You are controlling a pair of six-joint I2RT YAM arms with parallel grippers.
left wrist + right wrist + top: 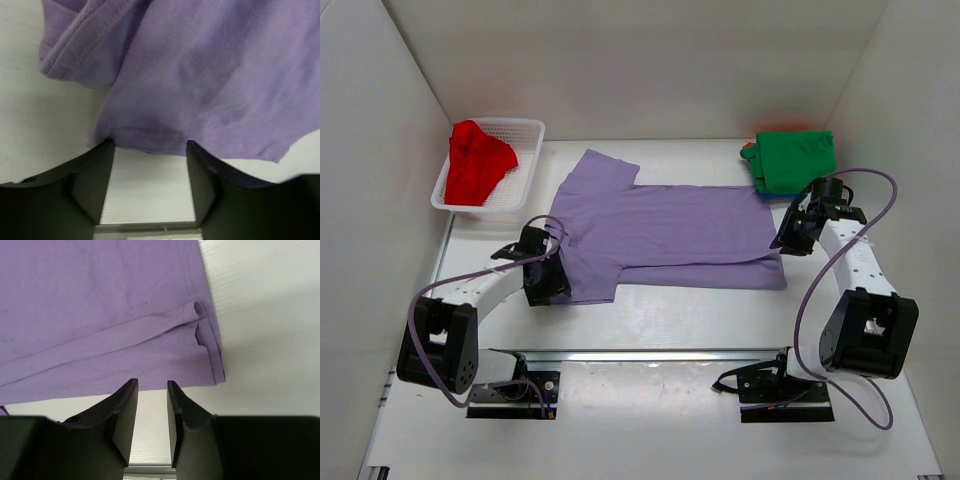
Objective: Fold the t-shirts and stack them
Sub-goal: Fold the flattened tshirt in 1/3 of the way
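Note:
The lavender t-shirt (670,225) lies spread flat mid-table, collar to the left, with its near long edge folded over. My left gripper (560,272) is open at the near sleeve, and in the left wrist view the gripper (150,146) has its tips just touching the sleeve hem (150,137). My right gripper (780,240) is open at the shirt's near right corner. In the right wrist view the gripper (152,386) has a narrow, empty gap just short of the cloth edge (150,365). A red t-shirt (477,162) lies crumpled in the basket. A folded green t-shirt (795,155) tops a stack at the back right.
The white mesh basket (534,126) stands at the back left. Blue and orange cloth edges (751,152) peek out under the green shirt. White walls enclose the table on the left, back and right. A metal rail (650,354) runs across by the arm bases.

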